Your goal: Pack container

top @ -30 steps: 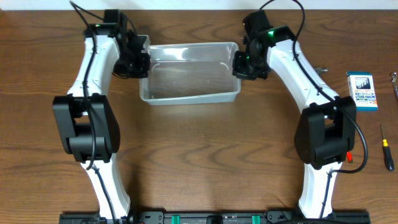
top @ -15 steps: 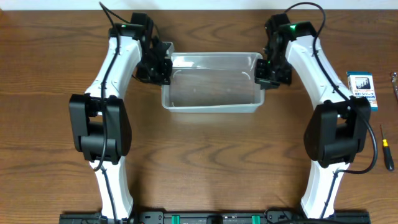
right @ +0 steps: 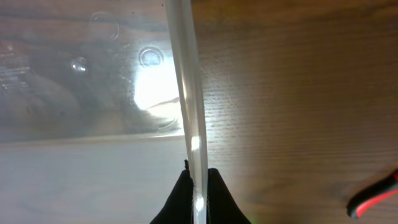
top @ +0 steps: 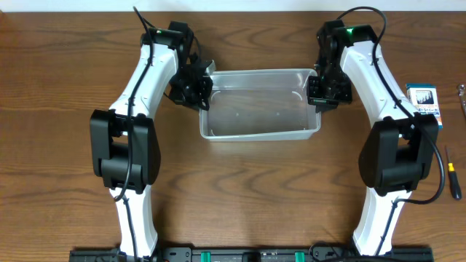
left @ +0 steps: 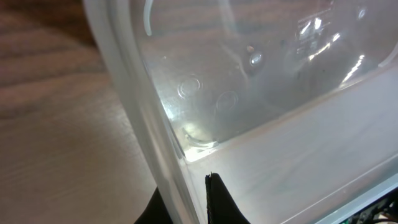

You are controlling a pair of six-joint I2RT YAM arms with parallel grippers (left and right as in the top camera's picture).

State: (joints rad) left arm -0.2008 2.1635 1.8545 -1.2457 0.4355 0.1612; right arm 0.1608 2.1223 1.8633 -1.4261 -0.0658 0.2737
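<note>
Container [top: 260, 109]: the clear tub is upright toward the far edge of the worktop [top: 233, 189], a little right of centre. Its long sides run left to right, and I can see wood grain through its floor.
Left claw [top: 206, 86]: clamped on the container's left short wall, about midway along it. In my left wrist view the dark fingertips [left: 214, 199] pinch the wall just below the rim, one on each side.
Right claw [top: 315, 87]: clamped on the right short wall, also about midway along it. My right wrist view has the rim running straight down between the two black fingertips [right: 177, 199].
Base: I cannot tell from here whether the tub rests on the wood or hangs just above it.
Arms: both reach in from the near edge, elbows bowed outward, with the tub between them.
Small box [top: 423, 106]: blue and white, lying flat close to the right edge, well apart from the container.
Screwdriver [top: 453, 172]: black and yellow, along the right edge, nearer to me than the box.
</note>
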